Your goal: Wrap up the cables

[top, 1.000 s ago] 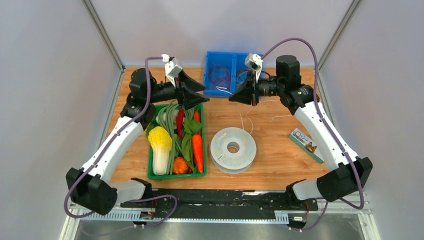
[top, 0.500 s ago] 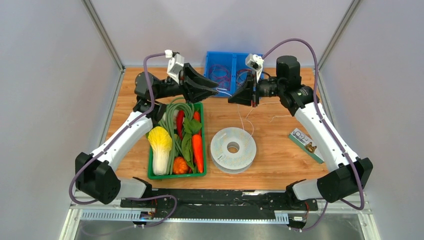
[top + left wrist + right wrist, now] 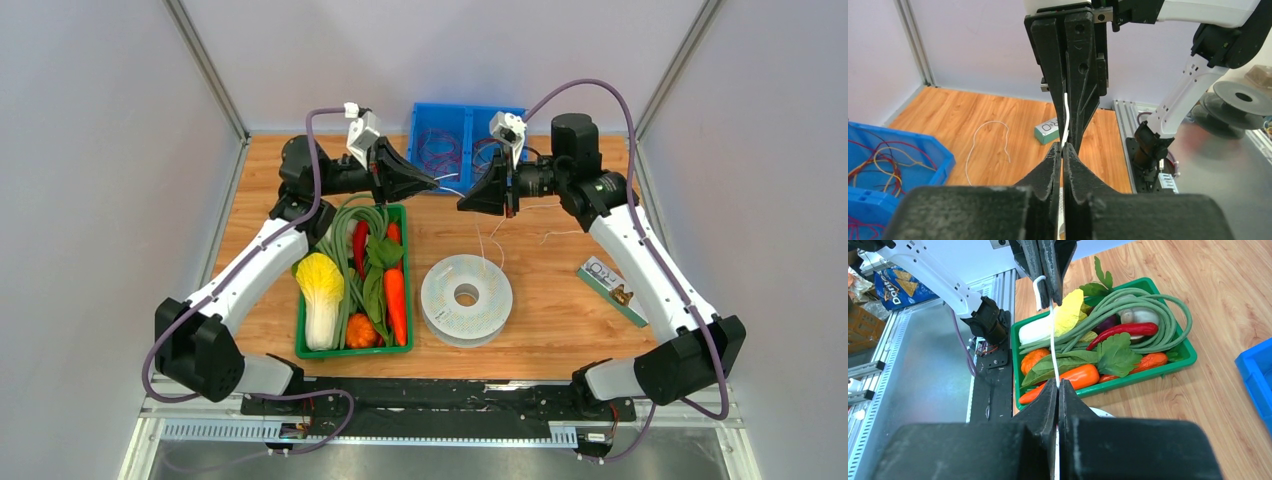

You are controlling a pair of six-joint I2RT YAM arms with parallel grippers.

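My left fingers [image 3: 1045, 175] are filling the bottom of the left wrist view, running off its lower edge and covering part of the bench [image 3: 973, 115]. The white wire [image 3: 1066, 117] is vanishing between their tips, so the exact contact is hiding from sight. My right fingers [image 3: 1043, 410] are blocking the right wrist view likewise, letting only a pale sliver of the spool [image 3: 1098, 412] show and covering the near rim of the green tray [image 3: 1140, 376]. The blue bin [image 3: 1255, 370] is being cut by that view's right edge. From above, the wire between both sets of fingers is reading too thin to trace, and the small box [image 3: 612, 285] is showing print too small to read.
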